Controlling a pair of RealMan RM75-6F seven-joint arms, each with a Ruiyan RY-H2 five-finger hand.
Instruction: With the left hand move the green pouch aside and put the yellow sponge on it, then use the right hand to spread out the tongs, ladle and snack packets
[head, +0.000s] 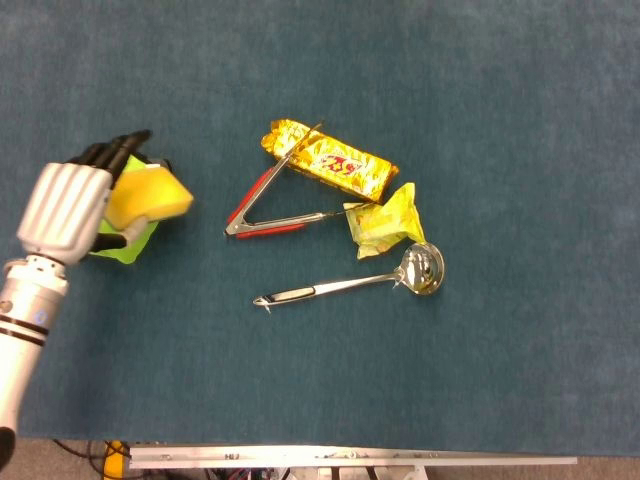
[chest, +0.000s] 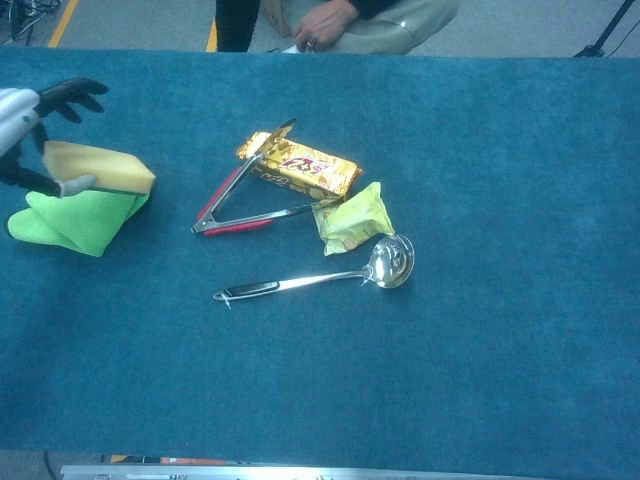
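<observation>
Head view | left hand held yellow sponge over green pouch | right hand unseen

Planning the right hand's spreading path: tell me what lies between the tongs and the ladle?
A yellow snack packet lies between the tongs and the ladle, clearest in the head view.

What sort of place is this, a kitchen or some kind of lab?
Probably a lab test bench, not a kitchen: a teal felt-covered table holds a steel ladle and red-handled tongs staged as props, and a seated person watches behind it.
</observation>
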